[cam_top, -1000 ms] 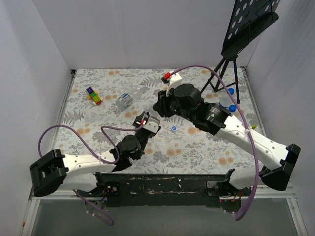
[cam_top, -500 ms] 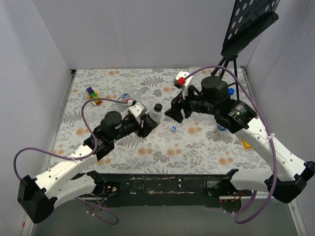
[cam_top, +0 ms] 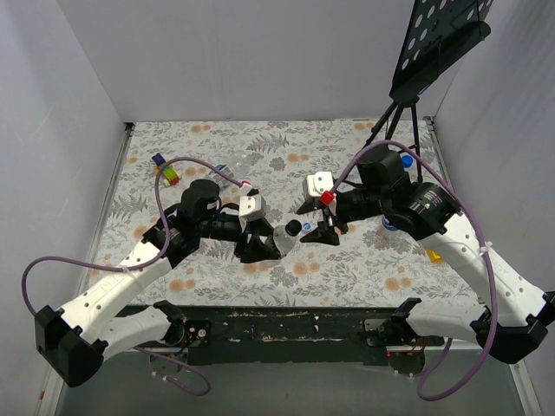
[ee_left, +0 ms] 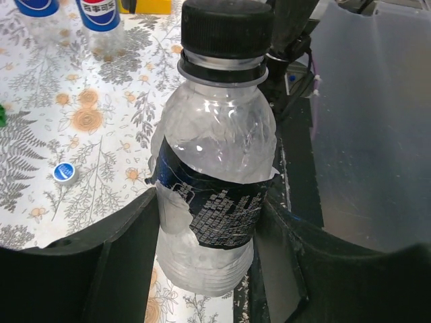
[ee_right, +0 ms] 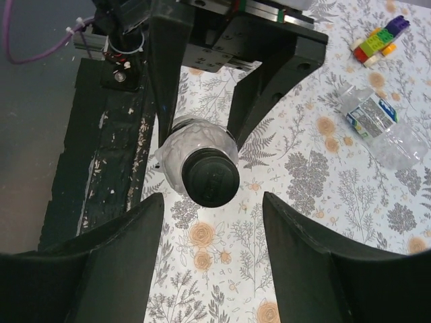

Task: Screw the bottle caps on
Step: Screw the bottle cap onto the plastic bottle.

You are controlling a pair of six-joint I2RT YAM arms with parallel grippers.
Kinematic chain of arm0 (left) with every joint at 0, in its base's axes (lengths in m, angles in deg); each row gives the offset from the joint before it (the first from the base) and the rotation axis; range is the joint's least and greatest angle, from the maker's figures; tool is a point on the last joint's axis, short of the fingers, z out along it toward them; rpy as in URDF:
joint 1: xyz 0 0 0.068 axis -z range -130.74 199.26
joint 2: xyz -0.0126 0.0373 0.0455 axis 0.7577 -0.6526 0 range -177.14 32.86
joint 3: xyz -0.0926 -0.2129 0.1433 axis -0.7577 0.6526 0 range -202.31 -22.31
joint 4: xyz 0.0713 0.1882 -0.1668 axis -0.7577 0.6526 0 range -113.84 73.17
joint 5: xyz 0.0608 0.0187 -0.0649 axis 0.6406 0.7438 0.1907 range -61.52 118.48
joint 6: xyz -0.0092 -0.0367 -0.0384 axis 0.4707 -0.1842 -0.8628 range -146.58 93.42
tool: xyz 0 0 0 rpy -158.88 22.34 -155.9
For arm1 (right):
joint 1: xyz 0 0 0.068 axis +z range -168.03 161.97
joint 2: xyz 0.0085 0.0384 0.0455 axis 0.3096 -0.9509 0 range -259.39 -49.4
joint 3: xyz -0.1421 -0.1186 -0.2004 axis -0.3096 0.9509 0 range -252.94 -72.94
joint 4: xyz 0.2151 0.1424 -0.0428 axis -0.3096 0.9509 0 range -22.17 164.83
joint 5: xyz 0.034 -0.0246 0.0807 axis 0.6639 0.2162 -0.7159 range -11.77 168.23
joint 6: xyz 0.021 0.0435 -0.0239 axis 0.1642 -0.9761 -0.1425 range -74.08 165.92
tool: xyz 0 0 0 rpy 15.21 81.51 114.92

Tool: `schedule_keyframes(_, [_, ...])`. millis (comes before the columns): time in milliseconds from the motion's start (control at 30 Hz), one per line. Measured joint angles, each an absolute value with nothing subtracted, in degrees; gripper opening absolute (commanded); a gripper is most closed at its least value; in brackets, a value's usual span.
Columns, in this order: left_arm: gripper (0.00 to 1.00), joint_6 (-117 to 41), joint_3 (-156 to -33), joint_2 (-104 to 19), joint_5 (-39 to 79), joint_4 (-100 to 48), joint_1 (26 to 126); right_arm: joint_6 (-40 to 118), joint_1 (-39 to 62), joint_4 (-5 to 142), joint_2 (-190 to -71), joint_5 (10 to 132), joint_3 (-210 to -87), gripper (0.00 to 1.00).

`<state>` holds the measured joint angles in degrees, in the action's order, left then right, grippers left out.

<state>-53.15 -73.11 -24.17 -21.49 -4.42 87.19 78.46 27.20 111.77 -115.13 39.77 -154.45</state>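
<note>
1. Both arms had drawn toward the near edge of the table point(cam_top: 364, 273) since half a second earlier. This brought the held bottle point(cam_top: 279, 238) a little closer to that edge, still roughly over mid-table.
2. The left gripper point(cam_top: 260, 243) was pinching this bottle across its body, at the torn dark label. In the left wrist view its fingers point(ee_left: 128, 249) pressed against both sides of the clear plastic.
3. The black cap point(cam_top: 293, 228) sat on the bottle's neck, which was tilted toward the right gripper point(cam_top: 314, 230). How far the cap was threaded could not be told.
4. The right gripper faced the cap end-on with its jaws spread. In the right wrist view the cap point(ee_right: 212, 178) lay between the two fingers with a gap on either side, touching neither.
5. A loose blue cap point(ee_left: 64, 172) lay flat on the table near the held bottle. Two upright bottles point(ee_left: 101, 17) with blue-and-white labels stood side by side farther off, toward the right edge.
6. A flattened bottle point(ee_right: 377, 124) lay on its side in the far-left part of the table. The toy blocks point(ee_right: 380, 37) lay beyond it, nearer the far-left corner.
</note>
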Motion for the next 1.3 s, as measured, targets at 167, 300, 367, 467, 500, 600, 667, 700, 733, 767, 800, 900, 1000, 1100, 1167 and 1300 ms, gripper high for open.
schedule_keyframes(167, [0.0, -50.7, -74.9, -25.9, -24.4, -0.9, 87.1, 82.8, 27.2, 115.1, -115.9, 36.5, -155.4, 0.59])
schedule_keyframes(300, [0.0, -49.4, -75.6, -27.3, -25.5, 1.2, 87.1, 85.3, 27.2, 117.5, -117.7, 34.3, -157.5, 0.53])
schedule_keyframes(367, [0.0, -48.9, -75.7, -27.6, -26.0, 1.7, 87.1, 86.1, 27.2, 118.4, -118.4, 33.8, -158.2, 0.5])
schedule_keyframes(467, [0.0, -48.4, -76.1, -27.9, -26.5, 2.5, 87.1, 87.2, 27.2, 119.6, -119.6, 33.1, -159.7, 0.49])
schedule_keyframes(500, [0.0, -48.3, -76.3, -28.0, -26.7, 2.8, 87.1, 87.4, 27.2, 119.9, -119.9, 33.0, -160.1, 0.5])
schedule_keyframes(600, [0.0, -48.1, -76.9, -28.2, -27.3, 2.9, 87.1, 88.2, 27.2, 120.7, -120.6, 32.7, -160.8, 0.5])
schedule_keyframes(667, [0.0, -48.0, -77.0, -28.2, -27.6, 3.0, 87.1, 88.4, 27.2, 121.4, -121.2, 32.6, -161.3, 0.5])
schedule_keyframes(700, [0.0, -47.9, -77.0, -28.2, -27.7, 3.0, 87.0, 88.6, 27.2, 121.7, -121.5, 32.4, -161.5, 0.49])
schedule_keyframes(733, [0.0, -47.9, -77.1, -28.2, -27.7, 3.1, 87.0, 88.7, 27.2, 122.0, -121.8, 32.3, -161.8, 0.46])
schedule_keyframes(767, [0.0, -47.9, -77.2, -28.2, -27.8, 3.1, 87.0, 88.8, 27.2, 122.2, -121.9, 32.1, -161.9, 0.42])
schedule_keyframes(800, [0.0, -47.9, -77.4, -28.2, -27.8, 3.2, 87.0, 89.0, 27.2, 122.4, -122.2, 32.0, -162.1, 0.33])
schedule_keyframes(900, [0.0, -47.4, -77.6, -28.3, -27.8, 3.3, 86.9, 89.6, 27.2, 123.2, -122.5, 31.6, -162.7, 0.06])
schedule_keyframes(1000, [0.0, -47.2, -77.6, -28.3, -26.9, 3.4, 86.9, 89.6, 27.1, 123.4, -122.5, 31.8, -162.8, 0.01])
schedule_keyframes(1100, [0.0, -48.1, -77.4, -27.5, -23.5, 2.4, 87.0, 87.5, 27.0, 122.2, -122.6, 33.6, -162.8, 0.01])
schedule_keyframes(1167, [0.0, -49.2, -76.4, -25.9, -19.0, 0.2, 87.1, 84.0, 27.0, 120.2, -122.6, 36.2, -162.8, 0.01])
schedule_keyframes(1300, [0.0, -51.6, -73.2, -20.7, -6.8, -5.3, 87.8, 73.2, 27.3, 113.1, -122.5, 42.6, -161.8, 0.01])
